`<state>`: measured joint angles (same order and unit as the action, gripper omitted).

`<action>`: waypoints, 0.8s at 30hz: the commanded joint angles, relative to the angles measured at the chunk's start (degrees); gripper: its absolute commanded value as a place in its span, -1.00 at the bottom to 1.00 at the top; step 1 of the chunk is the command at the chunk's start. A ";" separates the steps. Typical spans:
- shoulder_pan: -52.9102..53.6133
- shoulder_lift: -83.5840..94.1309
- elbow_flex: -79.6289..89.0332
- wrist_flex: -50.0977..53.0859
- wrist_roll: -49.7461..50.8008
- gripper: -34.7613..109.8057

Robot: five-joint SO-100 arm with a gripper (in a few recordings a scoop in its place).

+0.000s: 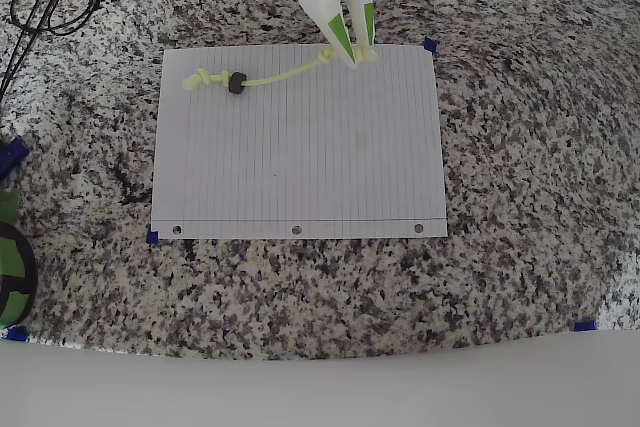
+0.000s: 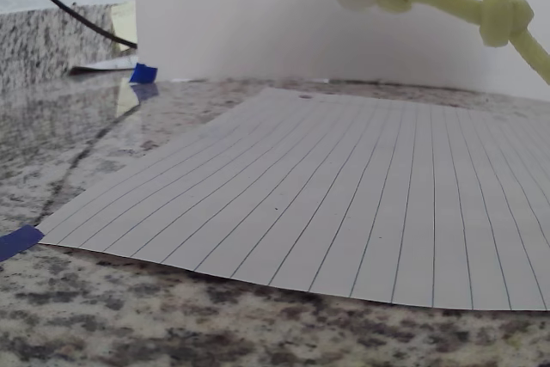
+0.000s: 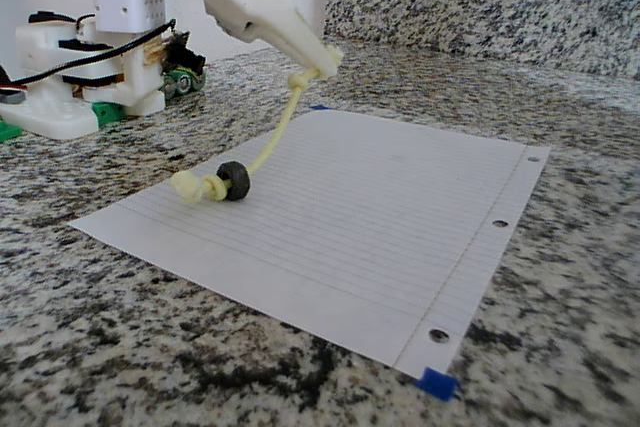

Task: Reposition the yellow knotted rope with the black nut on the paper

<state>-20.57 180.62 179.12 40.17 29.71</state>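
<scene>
The pale yellow knotted rope [image 1: 275,75] lies along the top edge of the white lined paper [image 1: 300,157], with the black nut [image 1: 237,83] threaded near its left end. My white and green gripper [image 1: 357,52] is shut on the rope's right end and holds it lifted. In the fixed view the rope [image 3: 275,137] hangs slanting down from the gripper [image 3: 320,62] to the nut [image 3: 234,180], which rests on the paper [image 3: 380,217]. The wrist view has the knotted rope [image 2: 490,19] at the top right, above the paper [image 2: 361,204].
The paper sits on a speckled granite counter [image 1: 520,147] with blue tape marks [image 1: 430,45] at its corners. Black cables [image 1: 45,7] loop at the top left. A green and black object [image 1: 12,267] sits at the left edge. A granite backsplash [image 3: 480,12] rises behind.
</scene>
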 commanded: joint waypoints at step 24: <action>5.10 -1.93 -1.58 -6.24 -31.64 0.16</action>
<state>-18.46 180.79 179.56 34.63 10.20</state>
